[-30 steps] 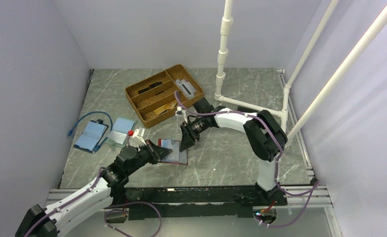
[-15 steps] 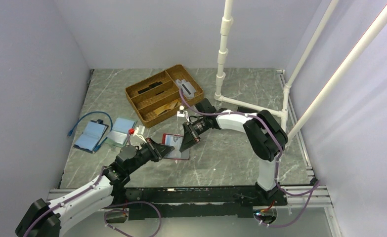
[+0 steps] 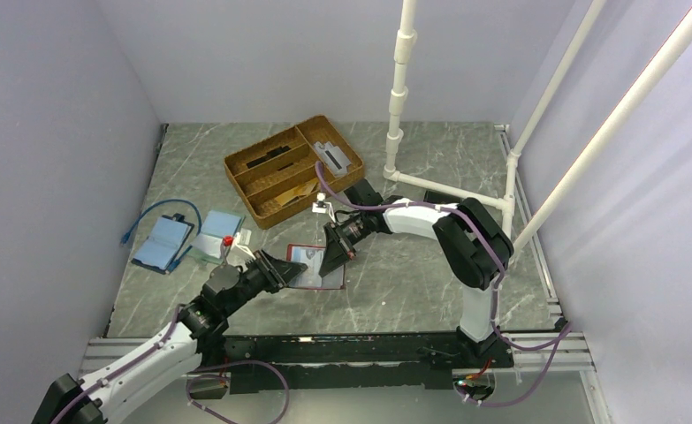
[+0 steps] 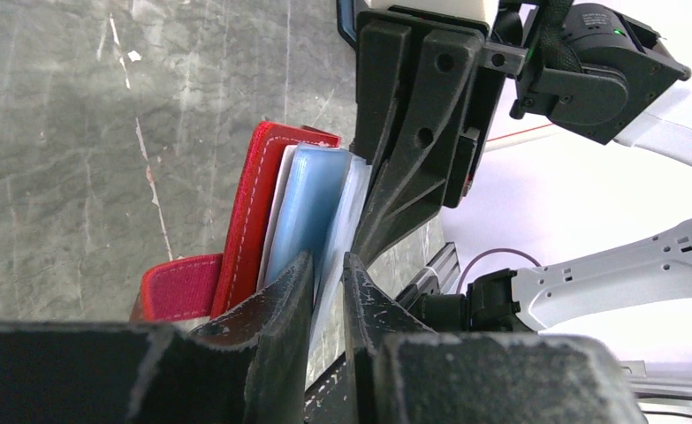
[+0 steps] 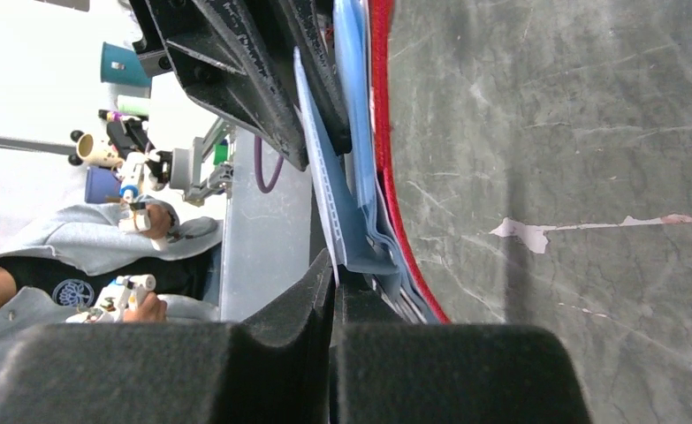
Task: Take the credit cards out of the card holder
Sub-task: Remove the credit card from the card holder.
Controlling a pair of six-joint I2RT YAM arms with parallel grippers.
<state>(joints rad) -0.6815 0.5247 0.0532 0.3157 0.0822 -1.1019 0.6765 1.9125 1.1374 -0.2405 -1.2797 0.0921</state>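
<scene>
Pinched right claw [image 5: 333, 281] shut on pale-blue inner leaf of card holder [image 4: 247, 208]; eased left claw [image 4: 329, 287] slightly apart; kept left arm [image 3: 148, 353] nearly in place.

Grey marble tabletop [image 3: 395, 291], pale lilac walls [image 3: 59, 132]

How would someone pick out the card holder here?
Find the brown wicker tray at the back. In front of it, both arms' fingers meet at the card holder. Its red edge sets it apart from the light-blue cases to its left.
</scene>
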